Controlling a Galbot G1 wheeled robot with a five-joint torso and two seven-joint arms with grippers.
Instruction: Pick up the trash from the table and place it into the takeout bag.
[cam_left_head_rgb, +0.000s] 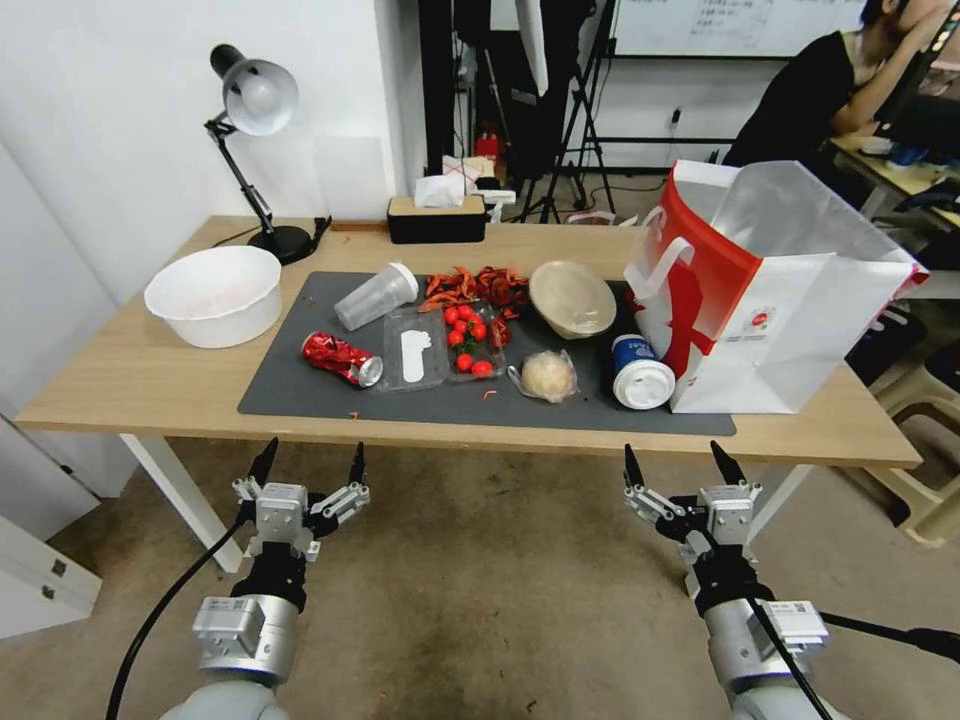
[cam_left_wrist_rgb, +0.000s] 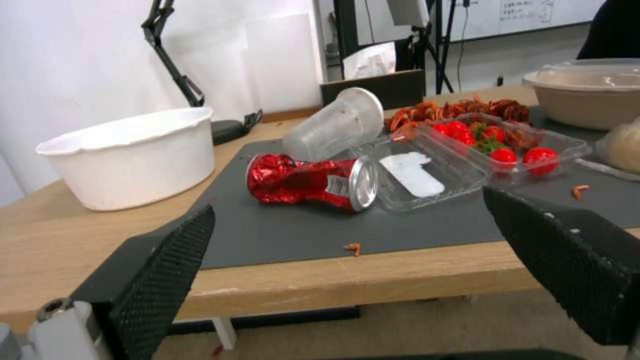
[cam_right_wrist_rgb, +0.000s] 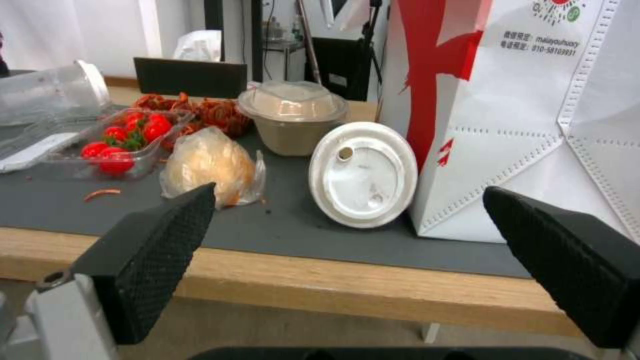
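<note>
On the table's (cam_left_head_rgb: 130, 385) grey mat lies the trash: a crushed red can (cam_left_head_rgb: 341, 357) (cam_left_wrist_rgb: 312, 183), a clear plastic cup (cam_left_head_rgb: 376, 295) (cam_left_wrist_rgb: 335, 124) on its side, a beige paper bowl (cam_left_head_rgb: 571, 297) (cam_right_wrist_rgb: 293, 117), a wrapped bun (cam_left_head_rgb: 546, 376) (cam_right_wrist_rgb: 211, 167) and a blue-white lidded cup (cam_left_head_rgb: 640, 372) (cam_right_wrist_rgb: 363, 175) tipped over. At the right end stands the takeout bag (cam_left_head_rgb: 770, 290) (cam_right_wrist_rgb: 527, 105), its mouth open. My left gripper (cam_left_head_rgb: 309, 466) is held open in front of the table, above the height of its top, facing the can. My right gripper (cam_left_head_rgb: 677, 462), also open, faces the lidded cup.
A big white plastic bowl (cam_left_head_rgb: 215, 294) sits on the left of the table. A clear tray of cherry tomatoes (cam_left_head_rgb: 467, 338) and red scraps (cam_left_head_rgb: 480, 285) lie mid-mat. A desk lamp (cam_left_head_rgb: 255, 150) and a tissue box (cam_left_head_rgb: 437, 215) stand at the back. A stool (cam_left_head_rgb: 935, 470) is on the right.
</note>
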